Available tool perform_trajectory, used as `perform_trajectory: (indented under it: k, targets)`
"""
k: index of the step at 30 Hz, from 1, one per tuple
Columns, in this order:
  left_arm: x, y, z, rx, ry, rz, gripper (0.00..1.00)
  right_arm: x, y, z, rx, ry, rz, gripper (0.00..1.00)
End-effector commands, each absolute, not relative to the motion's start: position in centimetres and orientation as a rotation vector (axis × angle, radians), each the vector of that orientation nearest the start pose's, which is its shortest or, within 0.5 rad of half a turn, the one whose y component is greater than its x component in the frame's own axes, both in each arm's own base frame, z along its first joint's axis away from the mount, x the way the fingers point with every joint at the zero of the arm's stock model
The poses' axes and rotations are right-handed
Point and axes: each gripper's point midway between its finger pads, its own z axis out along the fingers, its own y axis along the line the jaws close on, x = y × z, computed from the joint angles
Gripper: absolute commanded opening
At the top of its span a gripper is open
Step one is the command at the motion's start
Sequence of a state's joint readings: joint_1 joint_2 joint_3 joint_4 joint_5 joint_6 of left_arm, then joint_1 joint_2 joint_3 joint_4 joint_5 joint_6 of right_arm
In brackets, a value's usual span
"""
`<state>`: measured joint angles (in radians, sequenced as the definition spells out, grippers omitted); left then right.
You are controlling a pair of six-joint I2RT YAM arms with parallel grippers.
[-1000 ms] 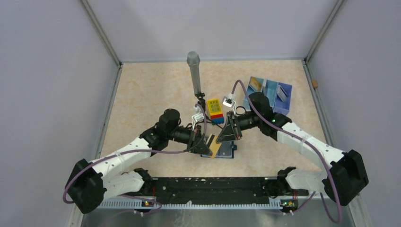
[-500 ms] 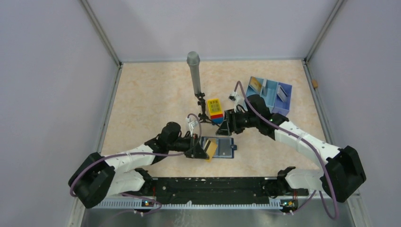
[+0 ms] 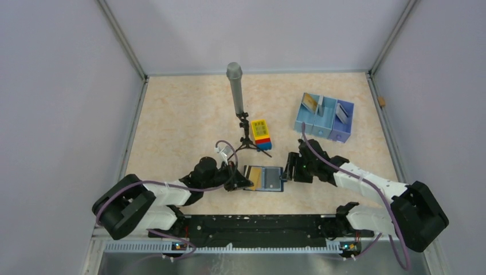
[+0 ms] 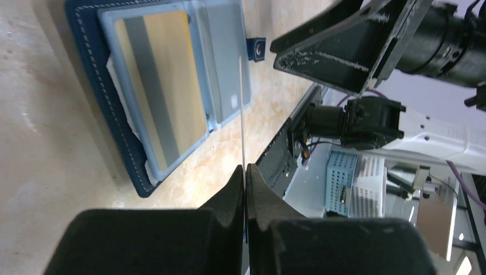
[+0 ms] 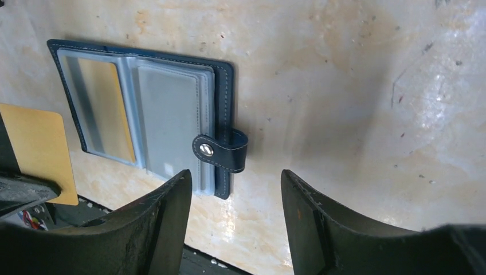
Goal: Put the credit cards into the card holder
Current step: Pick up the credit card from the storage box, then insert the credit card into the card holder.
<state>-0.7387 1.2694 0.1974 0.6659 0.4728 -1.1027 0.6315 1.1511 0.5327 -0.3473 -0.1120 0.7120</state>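
The navy card holder (image 3: 271,179) lies open and flat on the table, its snap tab (image 5: 220,150) on the right side. A gold credit card (image 4: 160,86) sits in its left clear pocket. My left gripper (image 4: 245,169) is shut on another gold credit card (image 5: 40,149), held on edge just left of the holder; the left wrist view shows it as a thin line (image 4: 242,114). My right gripper (image 5: 235,177) stands open beside the tab, touching nothing. In the top view the left gripper (image 3: 240,182) and right gripper (image 3: 288,170) flank the holder.
A pale blue three-compartment tray (image 3: 334,129) at the back right holds more cards (image 3: 310,102). A yellow-topped toy brick block (image 3: 261,133) and a grey cylinder on a small tripod (image 3: 235,86) stand behind the holder. Tall walls edge the table.
My right gripper opened and came down to the holder's right side. My left arm dropped low with its card. The holder now lies flat and open.
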Motion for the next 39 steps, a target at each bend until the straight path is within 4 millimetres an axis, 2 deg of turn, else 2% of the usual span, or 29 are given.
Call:
perform_trajectory:
  k: [1,5,16,20,23,27,32,39]
  targets:
    - [16.2,-29.0,9.1,-0.134,2.217,-1.558,0.00,19.3,19.6,5.2,0.149,2.579,0.657,0.56]
    - [16.1,-29.4,8.8,-0.152,2.207,-1.565,0.00,19.4,19.3,4.9,0.167,2.577,0.641,0.53]
    - [16.2,-30.4,7.8,-0.207,2.182,-1.556,0.00,19.3,20.0,3.5,0.164,2.592,0.684,0.46]
    - [16.1,-30.6,7.2,-0.228,2.190,-1.549,0.00,19.4,19.8,2.9,0.173,2.602,0.659,0.37]
    - [16.2,-30.7,6.9,-0.240,2.194,-1.549,0.00,19.4,19.1,2.2,0.199,2.619,0.597,0.27]
    - [16.1,-31.4,6.8,-0.243,2.193,-1.571,0.00,19.1,18.3,1.7,0.216,2.649,0.535,0.19]
    - [15.9,-32.2,6.5,-0.249,2.193,-1.605,0.00,19.1,17.9,1.4,0.229,2.650,0.502,0.11]
    - [15.7,-32.4,6.4,-0.257,2.185,-1.613,0.00,19.0,17.8,1.1,0.234,2.656,0.501,0.08]
